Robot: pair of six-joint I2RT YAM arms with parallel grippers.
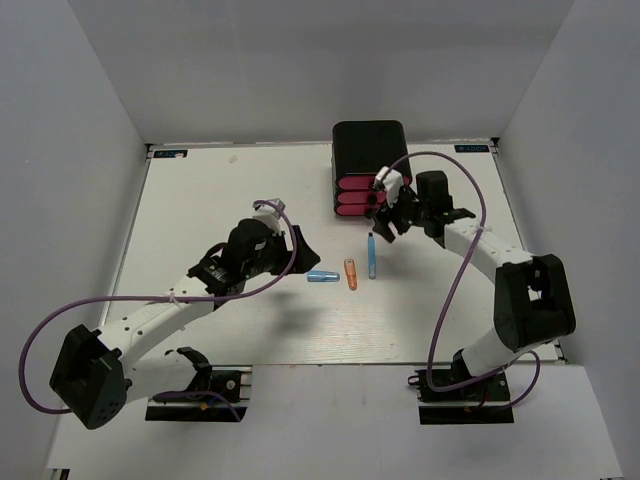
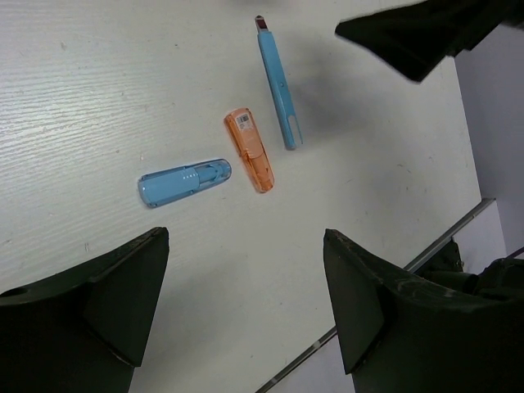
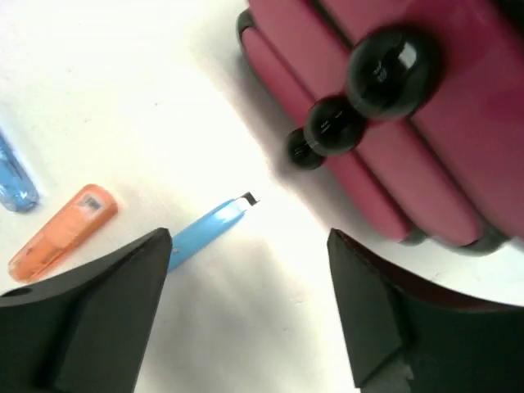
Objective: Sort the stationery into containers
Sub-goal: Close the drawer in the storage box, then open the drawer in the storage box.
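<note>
At the far side of the white worktop (image 1: 230, 200), a black cabinet (image 1: 368, 140) is seen. Three pink drawers (image 3: 458, 123) are stacked in it, and a round black knob (image 3: 393, 70) is fixed to each one. In the middle of the worktop, three small pieces are laid near each other but apart: a light-blue cylinder (image 2: 184, 182), an orange cylinder (image 2: 249, 150) and a blue pen (image 2: 278, 86). The pen is laid nearest to the drawers. The left fingers (image 2: 106, 303) are held above the worktop, close to the light-blue cylinder. They are spread wide, with nothing between them. The right fingers (image 3: 90, 311) are held just in front of the drawers, over the pen's far end. They are spread wide too, and nothing is gripped.
</note>
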